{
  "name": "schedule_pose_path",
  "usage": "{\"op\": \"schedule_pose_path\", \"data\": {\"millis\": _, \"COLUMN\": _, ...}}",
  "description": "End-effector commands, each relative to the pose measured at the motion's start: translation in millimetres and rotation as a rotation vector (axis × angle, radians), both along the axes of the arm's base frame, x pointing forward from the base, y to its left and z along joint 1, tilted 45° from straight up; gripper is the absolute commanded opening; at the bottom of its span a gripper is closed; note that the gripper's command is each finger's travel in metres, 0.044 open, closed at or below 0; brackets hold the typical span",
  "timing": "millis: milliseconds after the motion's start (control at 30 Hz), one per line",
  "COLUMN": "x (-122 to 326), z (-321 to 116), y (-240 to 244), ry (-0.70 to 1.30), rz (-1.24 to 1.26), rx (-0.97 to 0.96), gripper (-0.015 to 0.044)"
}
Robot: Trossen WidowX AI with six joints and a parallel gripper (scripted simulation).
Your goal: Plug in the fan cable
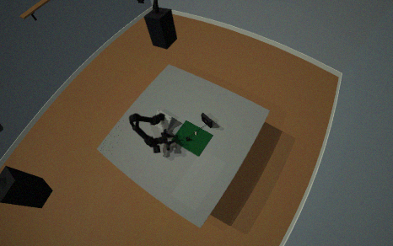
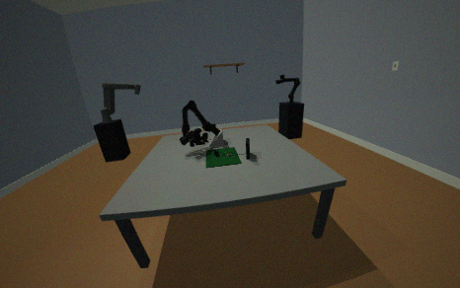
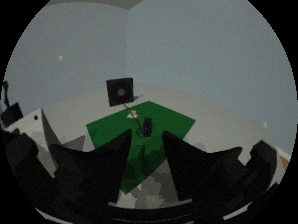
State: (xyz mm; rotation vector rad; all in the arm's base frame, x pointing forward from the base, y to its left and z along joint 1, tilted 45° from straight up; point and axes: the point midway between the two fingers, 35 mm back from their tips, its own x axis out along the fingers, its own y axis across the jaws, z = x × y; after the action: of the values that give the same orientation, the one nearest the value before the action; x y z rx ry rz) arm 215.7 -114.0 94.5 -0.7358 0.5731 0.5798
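Observation:
The black fan [image 3: 120,92] [image 1: 207,120] [image 2: 248,148] stands upright beyond the green board [image 3: 176,120] [image 1: 200,148] [image 2: 222,162]. Its thin dark cable [image 3: 128,108] runs over the board, past a small cream piece [image 3: 132,114] [image 1: 195,133], to beside an upright black block [image 3: 147,127] [image 1: 188,139] [image 2: 216,154]. The plug and the header pins are too small and dark to make out, so I cannot tell whether the plug is seated. My gripper [image 3: 147,135] is open, its fingertips apart with nothing seen held between them. It hangs back from the block, above the board's near side.
A pale wedge-shaped object [image 3: 31,131] [image 2: 217,139] stands on the table [image 1: 177,88] [image 2: 163,182] beside the arm. Two dark pedestals [image 2: 113,140] [image 2: 291,119] with other arms stand on the floor, away from the table.

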Motion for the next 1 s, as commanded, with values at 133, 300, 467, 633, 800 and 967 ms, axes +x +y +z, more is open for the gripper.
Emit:
{"op": "schedule_pose_path", "data": {"millis": 133, "x": 1, "z": -6, "y": 7, "ry": 0.155, "rz": -0.033, "rx": 0.039, "gripper": 0.0376}}
{"op": "schedule_pose_path", "data": {"millis": 300, "x": 2, "z": -13, "y": 13, "ry": 0.270, "rz": -0.062, "rx": 0.058, "gripper": 0.0440}}
{"op": "schedule_pose_path", "data": {"millis": 467, "x": 2, "z": -19, "y": 18, "ry": 0.381, "rz": -0.095, "rx": 0.064, "gripper": 0.0440}}
{"op": "schedule_pose_path", "data": {"millis": 633, "x": 1, "z": -23, "y": 22, "ry": 0.488, "rz": -0.133, "rx": 0.055, "gripper": 0.0440}}
{"op": "schedule_pose_path", "data": {"millis": 800, "x": 0, "z": -27, "y": 26, "ry": 0.588, "rz": -0.175, "rx": 0.033, "gripper": 0.0440}}
{"op": "schedule_pose_path", "data": {"millis": 967, "x": -1, "z": -29, "y": 29, "ry": 0.680, "rz": -0.221, "rx": -0.002, "gripper": 0.0440}}
